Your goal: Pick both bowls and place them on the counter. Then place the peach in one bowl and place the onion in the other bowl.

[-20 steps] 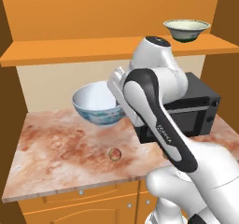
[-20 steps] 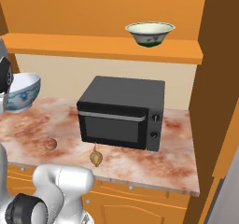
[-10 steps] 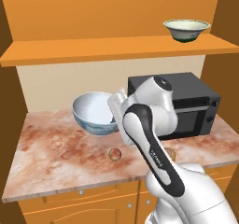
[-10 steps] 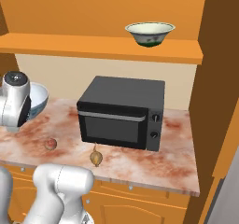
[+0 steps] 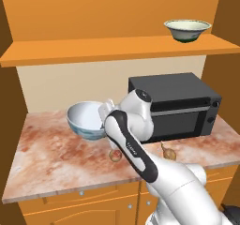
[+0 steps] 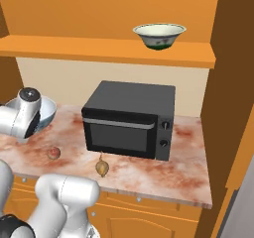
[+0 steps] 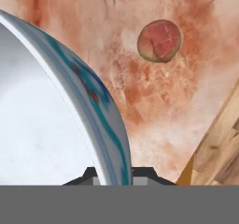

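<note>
White-and-blue bowl (image 5: 85,120) sits low over the counter (image 5: 47,158) toward its back-left, gripper (image 5: 104,114) clamped on its right rim. Cream bowl (image 5: 186,30) on the shelf's (image 5: 93,48) right end. Microwave (image 5: 176,106) back-right. Peach (image 5: 115,155) and onion (image 5: 168,152) near the front edge.

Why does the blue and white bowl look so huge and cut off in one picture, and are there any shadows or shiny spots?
In the hand view the camera sits right against the white bowl, so it looms large, cropped, a bit soft-edged; the peach looks fuzzy too. In the left base view the lighting is flat, with no glare on the counter. In the right base view the microwave casts only a faint shadow.
</note>
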### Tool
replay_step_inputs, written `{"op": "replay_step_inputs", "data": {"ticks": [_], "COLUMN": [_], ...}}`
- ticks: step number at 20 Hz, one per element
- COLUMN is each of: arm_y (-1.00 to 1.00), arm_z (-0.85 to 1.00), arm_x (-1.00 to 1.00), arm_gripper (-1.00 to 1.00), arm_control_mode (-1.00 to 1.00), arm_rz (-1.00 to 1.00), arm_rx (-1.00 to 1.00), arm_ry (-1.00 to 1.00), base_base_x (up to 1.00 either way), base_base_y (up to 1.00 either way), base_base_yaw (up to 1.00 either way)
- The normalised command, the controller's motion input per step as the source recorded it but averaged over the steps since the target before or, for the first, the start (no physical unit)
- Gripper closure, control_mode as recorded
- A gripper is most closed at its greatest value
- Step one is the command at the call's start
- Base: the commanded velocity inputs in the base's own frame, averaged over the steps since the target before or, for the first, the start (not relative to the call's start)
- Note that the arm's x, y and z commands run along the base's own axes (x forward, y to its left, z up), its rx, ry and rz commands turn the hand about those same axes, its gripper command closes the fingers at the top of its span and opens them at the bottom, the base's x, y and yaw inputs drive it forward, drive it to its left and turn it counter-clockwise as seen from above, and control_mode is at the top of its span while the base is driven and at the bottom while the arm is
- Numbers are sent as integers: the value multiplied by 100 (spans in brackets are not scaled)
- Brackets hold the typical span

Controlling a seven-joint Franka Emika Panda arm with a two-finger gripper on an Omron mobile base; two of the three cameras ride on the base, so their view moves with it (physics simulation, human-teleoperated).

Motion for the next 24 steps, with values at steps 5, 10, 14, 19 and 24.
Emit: {"op": "replay_step_inputs", "data": {"ticks": [5, 10, 14, 19, 24], "arm_y": [26, 20, 20, 14, 8], "arm_z": [-52, -34, -28, -31, -40], "arm_x": [53, 37, 37, 38, 35], "arm_gripper": [100, 100, 100, 100, 100], "arm_control_mode": [-100, -100, -100, -100, -100], "arm_rz": [0, 0, 0, 0, 0], "arm_rx": [0, 0, 0, -5, -9], "arm_ry": [1, 6, 4, 1, 0], "base_base_x": [0, 0, 0, 0, 0], "base_base_y": [0, 0, 0, 0, 0], "base_base_yaw": [0, 0, 0, 0, 0]}}
